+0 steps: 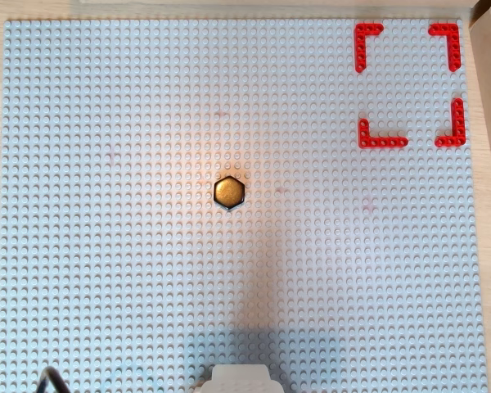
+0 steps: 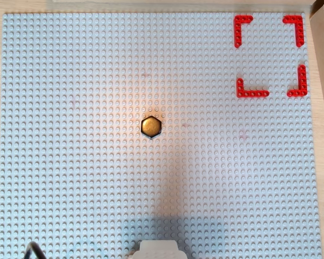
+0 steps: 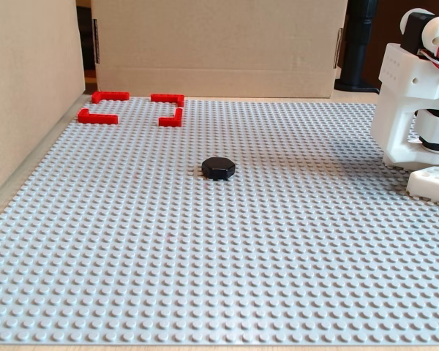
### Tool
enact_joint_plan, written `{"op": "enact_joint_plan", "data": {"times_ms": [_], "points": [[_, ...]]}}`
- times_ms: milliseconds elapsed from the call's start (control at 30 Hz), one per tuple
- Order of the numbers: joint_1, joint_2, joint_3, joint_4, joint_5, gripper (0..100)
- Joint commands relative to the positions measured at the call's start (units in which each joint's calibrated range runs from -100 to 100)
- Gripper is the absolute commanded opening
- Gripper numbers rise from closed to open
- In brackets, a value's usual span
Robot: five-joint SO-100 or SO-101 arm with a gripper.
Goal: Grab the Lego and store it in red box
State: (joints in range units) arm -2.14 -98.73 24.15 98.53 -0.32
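The Lego (image 1: 228, 192) is lying flat near the middle of the grey studded baseplate (image 1: 106, 270), its bronze-gold face turned up in both overhead views (image 2: 150, 127); in the fixed view (image 3: 218, 167) it is showing only as a low black hexagon. Nothing is touching it.

The red box (image 1: 409, 83) is sitting at the top right corner of the baseplate in both overhead views (image 2: 270, 55), four red corner pieces with gaps between them, well apart from the Lego. In the fixed view it is lying at the far left (image 3: 132, 107), close to a cardboard wall (image 3: 29, 88).

The arm's white base (image 3: 413, 95) is standing at the right edge of the fixed view, and only a white sliver of it (image 1: 237, 381) is peeking in at the bottom edge of the overhead views, with its shadow falling across the studs towards the Lego. The jaws are not appearing in any picture, so whether they are spread or pressed together cannot be told; the Lego is lying well away from the visible part of the arm.
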Motion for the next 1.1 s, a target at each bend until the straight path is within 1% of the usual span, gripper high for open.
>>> {"op": "enact_joint_plan", "data": {"times_ms": [0, 1067], "points": [[-0.13, -0.51, -0.33, 0.24, 0.00, 1], [-0.27, -0.42, -0.70, 0.15, 0.00, 1]]}}
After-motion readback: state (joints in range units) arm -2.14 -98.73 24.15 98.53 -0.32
